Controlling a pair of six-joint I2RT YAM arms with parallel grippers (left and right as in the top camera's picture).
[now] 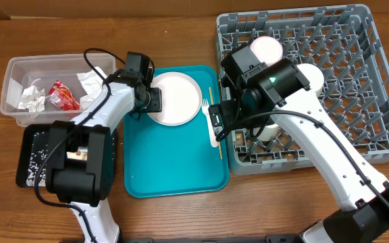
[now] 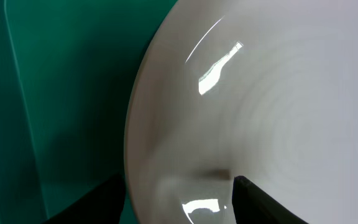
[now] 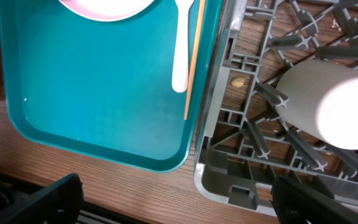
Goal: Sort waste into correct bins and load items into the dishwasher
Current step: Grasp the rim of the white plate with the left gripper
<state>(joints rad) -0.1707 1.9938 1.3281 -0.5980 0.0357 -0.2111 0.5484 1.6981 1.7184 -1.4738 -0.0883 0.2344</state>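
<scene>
Left jaws straddle glossy round white plate point(image 1: 175, 98) rim, clamp unclear: could slip when lifted. Right jaws open.

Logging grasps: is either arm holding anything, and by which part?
The right gripper is open and empty. The left gripper straddles the rim of the white plate, but whether it is clamped on it cannot be told.
</scene>
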